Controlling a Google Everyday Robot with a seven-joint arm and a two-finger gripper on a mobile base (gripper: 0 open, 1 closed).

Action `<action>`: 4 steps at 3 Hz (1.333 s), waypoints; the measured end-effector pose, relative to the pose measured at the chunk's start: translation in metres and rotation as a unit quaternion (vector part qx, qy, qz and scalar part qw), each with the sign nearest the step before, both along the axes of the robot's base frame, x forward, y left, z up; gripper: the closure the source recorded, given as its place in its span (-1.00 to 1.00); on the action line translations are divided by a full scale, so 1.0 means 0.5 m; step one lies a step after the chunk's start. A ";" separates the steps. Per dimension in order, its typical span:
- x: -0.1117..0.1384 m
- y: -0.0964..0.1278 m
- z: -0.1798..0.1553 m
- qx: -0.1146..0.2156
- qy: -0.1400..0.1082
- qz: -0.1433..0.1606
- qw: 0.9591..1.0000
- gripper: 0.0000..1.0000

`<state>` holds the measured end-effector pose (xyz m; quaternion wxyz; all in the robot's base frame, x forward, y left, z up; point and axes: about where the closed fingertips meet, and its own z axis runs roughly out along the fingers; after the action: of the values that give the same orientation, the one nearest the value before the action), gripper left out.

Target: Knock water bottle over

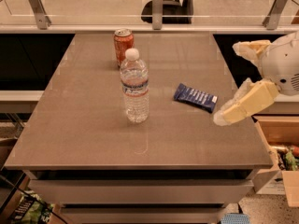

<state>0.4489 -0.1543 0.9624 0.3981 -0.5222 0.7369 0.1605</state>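
The water bottle [136, 105] is standing upright near the middle of the tabletop [79, 129]. It is showing clear ribbed plastic, a white cap [132, 54] and a white label [135, 86] with blue and red marks. Whether it is holding water, I cannot tell for sure.

An orange soda can [123, 45] is standing upright behind the bottle, a little to its left, with its top closed. Off the right side of the tabletop, an open cardboard box [279, 130] is sitting lower down, holding a few colourful items too small to name.

The tool [228, 84] is hovering at the right edge of the tabletop with its pale fingers [247, 104] spread apart, gripping nothing. The bottle is standing well apart from it, to the left, and a dark blue snack wrapper [195, 97] is lying flat between the two, nearer the tool.
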 end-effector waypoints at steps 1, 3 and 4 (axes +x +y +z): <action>0.000 0.015 -0.026 0.020 -0.003 0.004 1.000 -1.00; 0.034 0.055 -0.089 0.081 -0.011 0.004 0.997 -1.00; 0.053 0.083 -0.102 0.107 -0.019 0.017 0.994 -1.00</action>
<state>0.4756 -0.1129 0.9116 0.4627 -0.4919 0.6990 0.2354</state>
